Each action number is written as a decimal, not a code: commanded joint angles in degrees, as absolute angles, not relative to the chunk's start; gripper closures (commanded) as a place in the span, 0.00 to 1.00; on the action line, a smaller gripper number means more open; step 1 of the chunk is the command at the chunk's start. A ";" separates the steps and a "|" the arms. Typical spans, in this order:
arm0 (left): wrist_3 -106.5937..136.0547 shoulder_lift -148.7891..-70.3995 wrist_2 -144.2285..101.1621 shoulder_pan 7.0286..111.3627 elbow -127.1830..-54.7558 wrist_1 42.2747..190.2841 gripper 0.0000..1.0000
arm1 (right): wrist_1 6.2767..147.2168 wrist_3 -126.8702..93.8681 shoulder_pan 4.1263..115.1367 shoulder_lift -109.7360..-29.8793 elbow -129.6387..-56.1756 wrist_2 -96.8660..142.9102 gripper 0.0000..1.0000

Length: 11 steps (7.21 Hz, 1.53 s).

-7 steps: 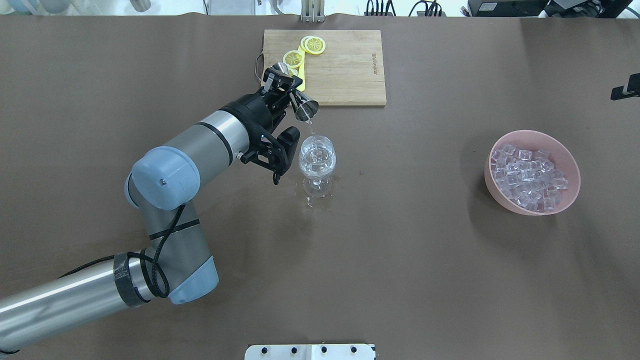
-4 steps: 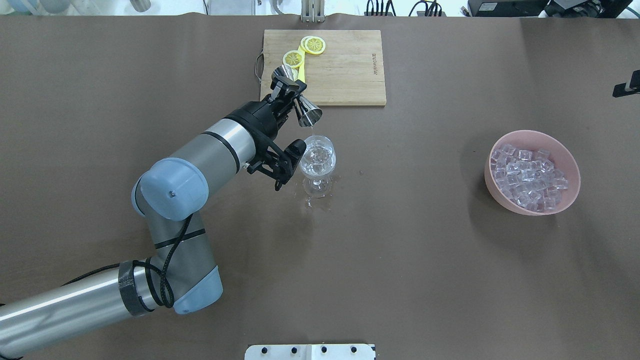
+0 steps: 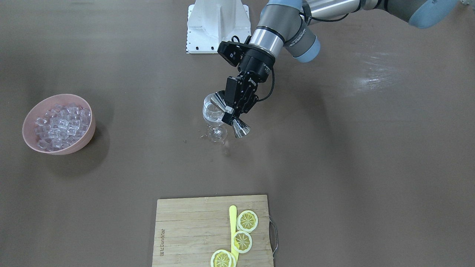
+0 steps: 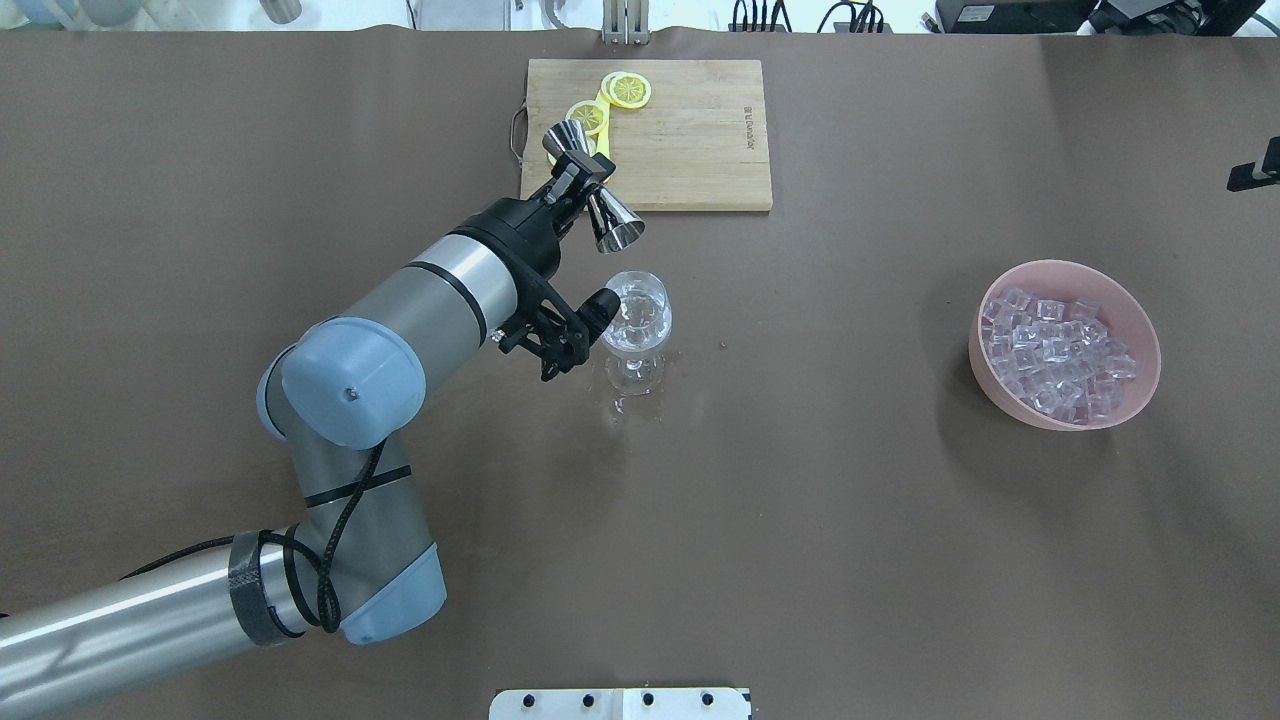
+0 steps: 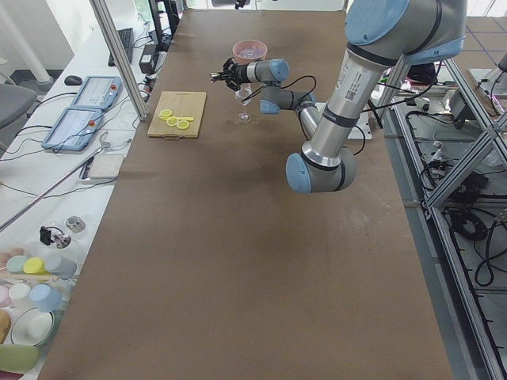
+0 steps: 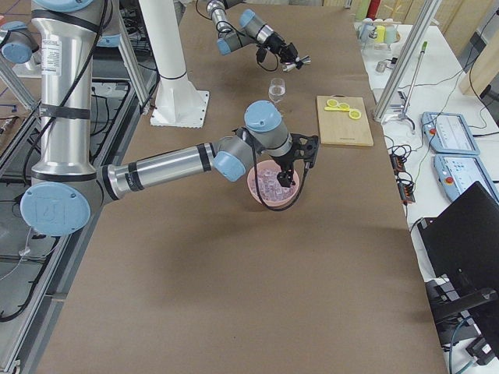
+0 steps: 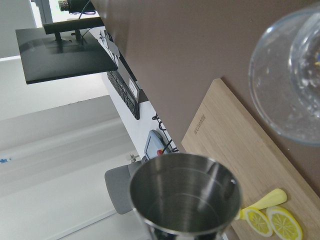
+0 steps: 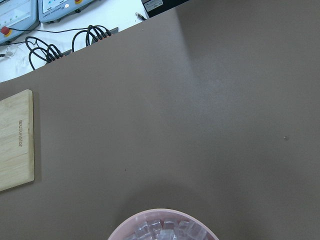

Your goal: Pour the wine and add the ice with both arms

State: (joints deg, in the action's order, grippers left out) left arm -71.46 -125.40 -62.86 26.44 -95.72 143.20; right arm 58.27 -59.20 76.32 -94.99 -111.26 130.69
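My left gripper (image 4: pixel 584 184) is shut on the waist of a steel jigger (image 4: pixel 614 227) and holds it tilted just above and beyond a stemmed glass (image 4: pixel 636 318). The glass stands on the table and holds a little clear wine. No stream falls from the jigger, whose cup looks empty in the left wrist view (image 7: pixel 184 196). A pink bowl (image 4: pixel 1140 340) of ice cubes (image 4: pixel 1055 355) stands at the right. My right gripper (image 6: pixel 287 178) hangs over that bowl in the exterior right view; I cannot tell if it is open or shut.
A wooden cutting board (image 4: pixel 700 140) with lemon slices (image 4: pixel 628 90) and a yellow utensil lies at the far side, just behind the jigger. Spilled drops (image 4: pixel 622 405) lie around the glass's foot. The white robot base (image 3: pixel 217 26) is at the near edge.
The stream from the jigger into the glass has stopped. My left wrist has turned, but the jigger is still near the glass's rim.
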 commanded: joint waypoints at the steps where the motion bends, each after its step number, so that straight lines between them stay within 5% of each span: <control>1: -66.40 -123.85 -63.02 28.63 -97.91 144.84 1.00 | 58.27 -59.33 76.38 -95.01 -111.36 130.69 0.00; 7: -9.26 -108.37 -69.70 40.86 -95.81 149.23 1.00 | 58.36 -59.15 76.29 -93.43 -111.01 130.26 0.00; 11: 33.36 -105.82 -81.88 47.60 -78.70 166.53 1.00 | 58.45 -59.06 74.01 -88.60 -110.74 130.17 0.00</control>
State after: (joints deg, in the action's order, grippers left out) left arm 25.59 -105.79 -78.33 44.45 -84.13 161.38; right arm 58.44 -59.08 75.17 -90.03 -110.81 130.27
